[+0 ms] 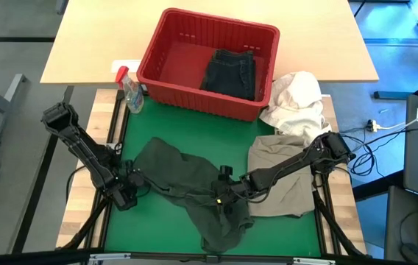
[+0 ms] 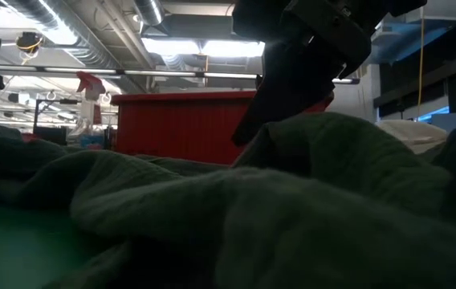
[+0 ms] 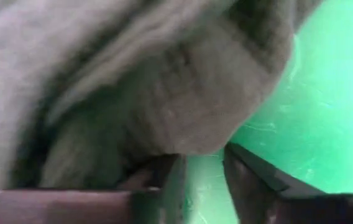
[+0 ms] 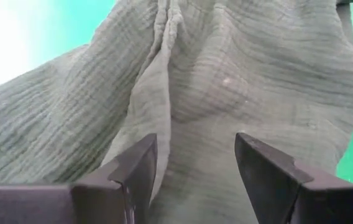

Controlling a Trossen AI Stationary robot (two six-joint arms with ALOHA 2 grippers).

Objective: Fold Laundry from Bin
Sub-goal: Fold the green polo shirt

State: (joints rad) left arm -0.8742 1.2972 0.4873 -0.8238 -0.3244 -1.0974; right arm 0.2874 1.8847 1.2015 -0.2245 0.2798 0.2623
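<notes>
A dark olive-grey garment lies crumpled on the green mat. My left gripper is low at its left edge, open by a narrow gap through which the mat shows; a thick hem lies just past the fingertips. My right gripper stands open on the garment's middle. The red bin stands at the far edge with a black garment lying inside. A khaki garment lies flat at the right. My left gripper: the garment's hem lies against one finger; whether it is touched I cannot tell, and nothing is between the fingers. My right gripper comes down slanting from the table's right, its two fingertips apart on the garment's middle. A fold ridge runs to one finger, and the cloth lies on the mat.
A white cloth bundle sits between the bin and the khaki garment. A clear spray bottle with a red top stands left of the bin. In the low view the garment fills the foreground. Bare mat shows at the near left.
</notes>
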